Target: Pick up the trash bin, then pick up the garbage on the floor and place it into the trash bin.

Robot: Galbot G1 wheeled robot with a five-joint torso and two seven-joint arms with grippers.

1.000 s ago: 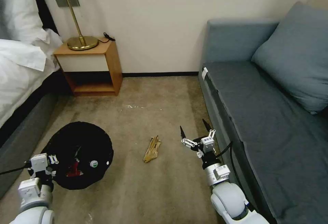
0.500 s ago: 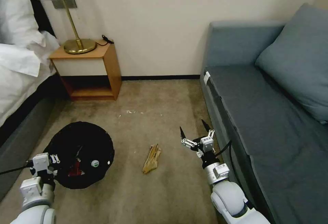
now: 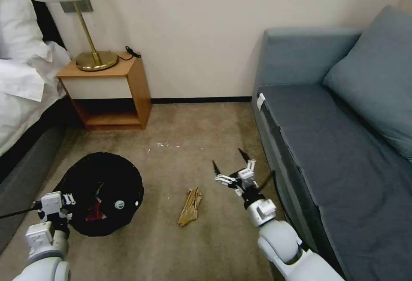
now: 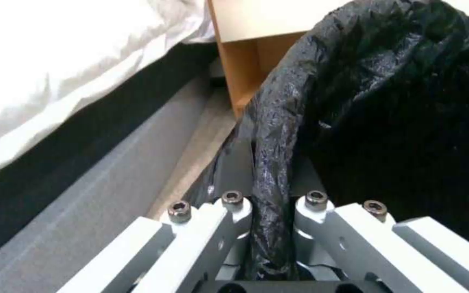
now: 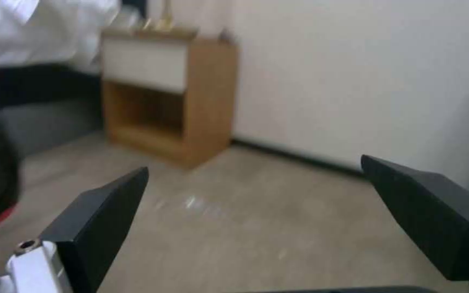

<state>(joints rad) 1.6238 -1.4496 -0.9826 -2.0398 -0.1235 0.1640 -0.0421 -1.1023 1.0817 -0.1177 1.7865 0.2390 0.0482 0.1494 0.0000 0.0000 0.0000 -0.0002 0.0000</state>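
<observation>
The bin [image 3: 103,193] sits at the robot's left, beside the bed [image 3: 21,101], its mouth open to the head camera. Inside lie a red wrapper [image 3: 93,212] and a bottle [image 3: 119,204], white cap up. The left gripper [image 3: 66,199] is clamped on the bin's bag-wrapped rim [image 4: 270,162]. A tan wrapper [image 3: 190,206] lies on the carpet [image 3: 193,135] between bin and sofa [image 3: 334,143], its long axis running toward and away from the robot. The right gripper [image 3: 229,165] hovers just right of it, fingers [image 5: 99,219] spread wide, holding nothing.

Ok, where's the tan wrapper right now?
In the head view the tan wrapper lies on the carpet between the trash bin and the open right gripper.
</observation>
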